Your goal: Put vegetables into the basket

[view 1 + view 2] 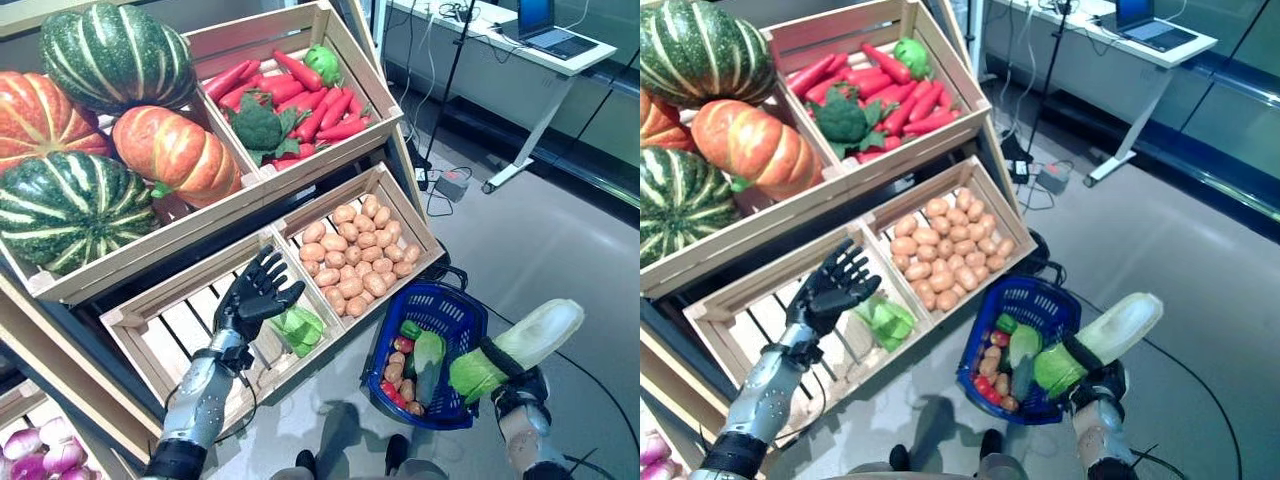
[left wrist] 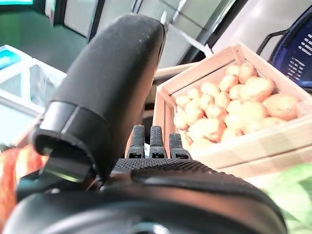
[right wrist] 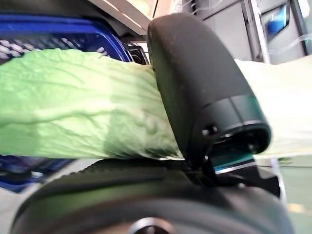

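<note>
My right hand (image 1: 518, 385) is shut on a long napa cabbage (image 1: 520, 345), pale at one end and green at the other, and holds it just right of the blue basket (image 1: 440, 300). The right wrist view shows my thumb (image 3: 200, 83) over its green leaves (image 3: 73, 112). The basket stands on the floor and holds a green leafy vegetable (image 1: 428, 350), small red ones and potatoes. My left hand (image 1: 255, 295) is open, fingers spread, above the lower left crate (image 1: 150, 320), beside a green leafy vegetable (image 1: 298, 330) lying in it.
The wooden stand has a potato crate (image 1: 360, 250) right beside the basket and upper crates with pumpkins and red and green vegetables. A desk (image 1: 520, 50) with a laptop stands at the back right, with cables on the grey floor.
</note>
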{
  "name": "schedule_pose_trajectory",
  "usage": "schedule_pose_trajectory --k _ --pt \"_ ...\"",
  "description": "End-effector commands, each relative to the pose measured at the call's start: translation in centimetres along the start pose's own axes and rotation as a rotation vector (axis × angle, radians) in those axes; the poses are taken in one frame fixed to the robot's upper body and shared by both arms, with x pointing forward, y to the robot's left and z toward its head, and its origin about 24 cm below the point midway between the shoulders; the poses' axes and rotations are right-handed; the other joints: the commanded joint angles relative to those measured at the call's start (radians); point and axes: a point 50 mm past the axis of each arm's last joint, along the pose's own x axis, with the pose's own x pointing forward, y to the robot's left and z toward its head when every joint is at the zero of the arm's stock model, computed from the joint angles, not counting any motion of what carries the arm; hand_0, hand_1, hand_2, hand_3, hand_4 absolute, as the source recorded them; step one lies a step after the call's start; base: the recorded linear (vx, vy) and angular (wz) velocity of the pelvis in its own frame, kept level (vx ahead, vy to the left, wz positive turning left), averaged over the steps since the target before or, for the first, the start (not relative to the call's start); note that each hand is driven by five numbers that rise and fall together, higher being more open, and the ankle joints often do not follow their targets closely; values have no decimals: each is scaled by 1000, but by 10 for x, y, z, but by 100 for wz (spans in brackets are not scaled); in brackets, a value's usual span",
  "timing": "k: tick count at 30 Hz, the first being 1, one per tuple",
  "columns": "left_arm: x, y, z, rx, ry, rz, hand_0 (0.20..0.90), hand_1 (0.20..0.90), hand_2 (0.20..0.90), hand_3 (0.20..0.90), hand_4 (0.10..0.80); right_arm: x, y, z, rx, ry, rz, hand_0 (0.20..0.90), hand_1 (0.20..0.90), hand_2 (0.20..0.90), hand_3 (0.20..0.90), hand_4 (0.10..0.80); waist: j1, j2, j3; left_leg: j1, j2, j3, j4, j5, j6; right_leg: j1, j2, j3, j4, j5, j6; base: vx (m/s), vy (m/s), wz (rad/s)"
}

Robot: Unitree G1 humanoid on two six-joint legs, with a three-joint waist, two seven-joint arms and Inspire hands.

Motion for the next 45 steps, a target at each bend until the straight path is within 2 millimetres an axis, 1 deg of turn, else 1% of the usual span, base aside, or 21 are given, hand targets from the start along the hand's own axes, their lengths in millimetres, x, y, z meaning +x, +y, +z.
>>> schedule_pose_trajectory --k 1,2,5,7,11,15,18,19,22,23,24,25,26,29,30,31,32,33,38,41,45 --pt "30 -29 58 32 -306 -102 900 900 900 900 800 14 56 99 65 -387 107 300 300 300 300 400 31 26 67 -73 -29 -83 36 -62 25 38 5 -15 82 -143 -41 -188 -138 22" --pt "34 -33 67 52 -353 -106 900 900 900 900 800 16 66 112 60 -413 122 300 300 300 300 400 32 31 98 -106 -31 -90 63 -63 21 19 4 -15 102 -151 -45 -153 -110 23" --pt "38 -40 86 130 -447 -76 900 900 900 900 800 17 81 130 24 -451 156 300 300 300 300 400 34 37 148 -179 -34 -103 152 -80 12 -26 -5 -18 156 -171 -55 -169 -97 26" --pt "45 -45 98 163 -497 -44 900 900 900 900 800 20 93 149 2 -464 180 300 300 300 300 400 30 46 198 -248 -30 -109 237 -94 5 -84 -14 -16 229 -189 -64 -190 -67 23" --pt "53 -51 110 160 -551 -6 900 900 900 900 800 28 100 166 -49 -449 206 300 300 300 300 400 25 65 260 -371 -31 -117 388 -133 5 -201 -22 -4 361 -231 -85 -139 -53 9" --pt "57 -57 123 153 -599 2 900 900 900 900 800 30 107 184 -77 -444 208 300 300 300 300 400 23 80 310 -479 -41 -120 491 -161 17 -325 -35 2 489 -263 -94 -113 -38 -7" --pt "57 -63 133 161 -642 0 900 900 900 900 800 29 114 197 -86 -452 197 300 300 300 300 400 21 90 314 -578 -50 -118 562 -175 31 -446 -52 9 597 -285 -104 -100 -14 -1" --pt "56 -64 134 163 -651 6 900 900 900 900 800 29 116 199 -96 -449 185 300 300 300 300 400 22 91 314 -587 -52 -116 569 -183 30 -460 -53 14 612 -292 -101 -92 -7 0" --pt "56 -69 142 166 -699 23 900 900 900 900 800 30 117 210 -108 -440 157 300 300 300 300 400 18 100 314 -667 -52 -106 636 -203 34 -551 -73 10 705 -319 -110 -84 4 5" --pt "54 -71 147 167 -732 34 900 900 900 900 800 31 114 217 -86 -435 138 300 300 300 300 400 18 107 314 -722 -51 -97 685 -215 43 -612 -92 5 770 -336 -120 -106 18 1" --pt "54 -72 150 160 -747 43 900 900 900 900 800 31 114 220 -87 -436 134 300 300 300 300 400 16 111 314 -747 -51 -94 709 -222 46 -640 -100 8 801 -345 -123 -109 24 -1" --pt "54 -72 152 153 -751 53 900 900 900 900 800 30 115 223 -100 -437 140 300 300 300 300 400 16 114 314 -769 -50 -91 735 -232 50 -664 -108 9 831 -355 -126 0 0 0" --pt "53 -71 151 154 -746 54 900 900 900 900 800 31 115 222 -103 -433 138 300 300 300 300 400 18 114 314 -753 -51 -92 725 -236 46 -649 -104 13 821 -356 -120 0 0 0" --pt "57 -76 152 165 -735 37 900 900 900 900 800 30 120 226 -176 -411 194 300 300 300 300 400 14 119 314 -837 -51 -87 818 -263 64 -739 -135 25 927 -382 -132 -55 -8 0" --pt "57 -78 151 182 -725 23 900 900 900 900 800 30 120 227 -189 -418 236 719 719 719 719 679 16 119 314 -830 -53 -88 819 -272 65 -736 -134 31 930 -386 -128 24 -45 3" --pt "56 -78 151 191 -725 19 900 900 900 900 800 29 121 230 -223 -437 269 900 900 900 900 800 16 119 314 -841 -54 -88 831 -277 66 -746 -136 34 942 -389 -128 6 -49 2" --pt "56 -78 151 197 -724 18 900 900 900 900 800 28 121 231 -242 -452 275 900 900 900 900 800 13 118 314 -869 -56 -87 860 -280 72 -774 -142 36 970 -393 -134 11 -31 2" --pt "56 -76 147 203 -712 26 900 900 900 900 800 28 120 230 -258 -454 270 900 900 900 900 800 15 119 314 -854 -56 -88 849 -283 68 -761 -137 40 960 -392 -129 -16 -20 4" --pt "56 -70 146 247 -713 95 900 900 900 900 800 25 122 239 -235 -490 288 900 900 900 900 800 8 120 314 -887 -55 -84 885 -288 73 -796 -135 46 996 -397 -137 3 -4 -1" --pt "61 -59 145 266 -677 211 900 900 900 900 800 21 129 248 -207 -514 328 900 900 900 900 800 7 121 314 -888 -53 -82 892 -288 72 -799 -134 44 1001 -397 -138 10 1 0" --pt "65 -48 152 344 -680 339 900 900 900 900 800 17 136 248 -183 -526 379 900 900 900 900 800 0 114 314 -882 -46 -77 895 -287 70 -796 -126 51 1005 -397 -141 38 -11 -3"
